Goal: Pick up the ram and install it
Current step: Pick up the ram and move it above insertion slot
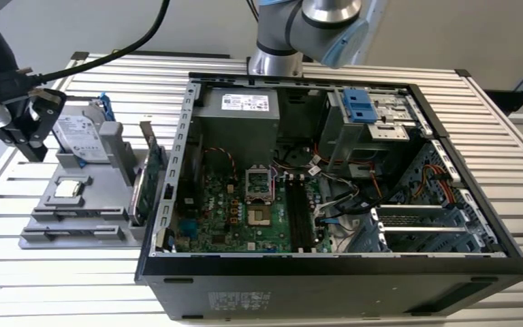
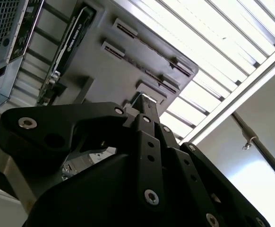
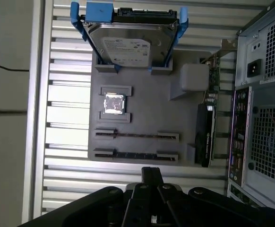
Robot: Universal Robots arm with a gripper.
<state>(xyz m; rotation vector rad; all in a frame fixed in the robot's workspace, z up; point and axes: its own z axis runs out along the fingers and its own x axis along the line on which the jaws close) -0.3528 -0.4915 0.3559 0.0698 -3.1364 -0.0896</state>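
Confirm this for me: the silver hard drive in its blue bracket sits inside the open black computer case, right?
Not right. The silver hard drive in its blue bracket stands on the flat grey holder tray, outside the open black computer case, to the exterior view's left of it. The first wrist view shows this.

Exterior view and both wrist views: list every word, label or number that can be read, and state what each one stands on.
No text can be read.
Hard drive label: print present, too small to read.
Power supply sticker: blurred, unreadable.
Case sticker: blurred, unreadable.
Expansion card lettering: too small to read.
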